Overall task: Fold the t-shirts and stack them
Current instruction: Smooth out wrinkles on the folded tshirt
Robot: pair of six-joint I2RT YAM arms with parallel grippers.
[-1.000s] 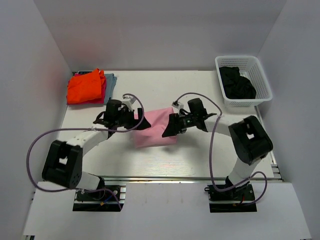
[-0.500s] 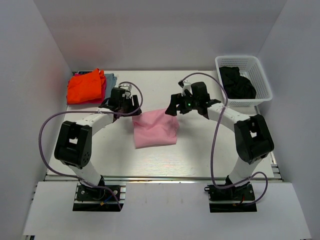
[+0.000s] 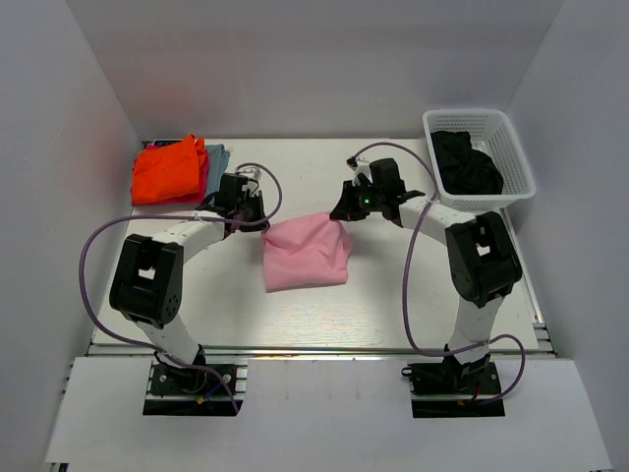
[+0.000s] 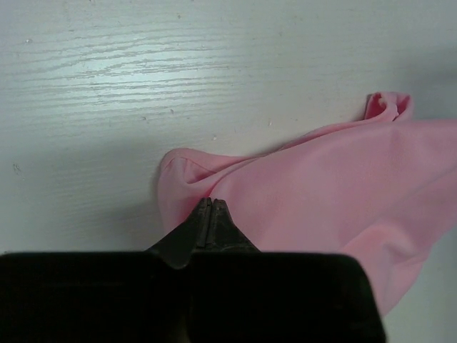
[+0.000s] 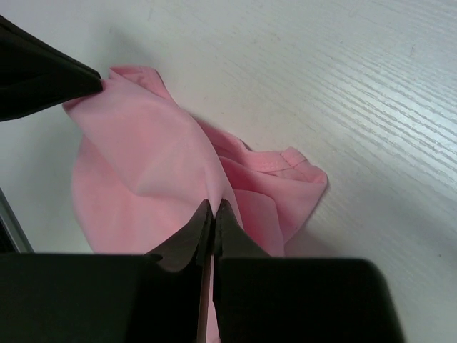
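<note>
Pink t-shirt [image 3: 305, 254] lies folded near the middle of the table [image 3: 393, 305], its long axis running left to right across the top view. The edge toward the top of the frame is stretched between the two sets of jaws. The left jaws are closed on the upper-left corner, where the cloth puckers at their tips in the left wrist view. The right jaws are closed on a raised ridge of cloth at the upper-right corner. From both grips the rest of the shirt spreads toward the bottom of the frame.

The stack, topped by the orange t-shirt [image 3: 169, 172], sits in the upper left of the frame, just beyond the left arm [image 3: 187, 236] and well apart from the right arm [image 3: 432, 211]. Any carry would therefore run leftward.

It is hard to tell whether the gripped edge is lifted off the table, or how many layers each pinch holds. Under the orange one only slivers of other shirts show. The black t-shirt [image 3: 467, 162] is bunched in the white basket [image 3: 479, 118] at the upper right, its shape unreadable.
</note>
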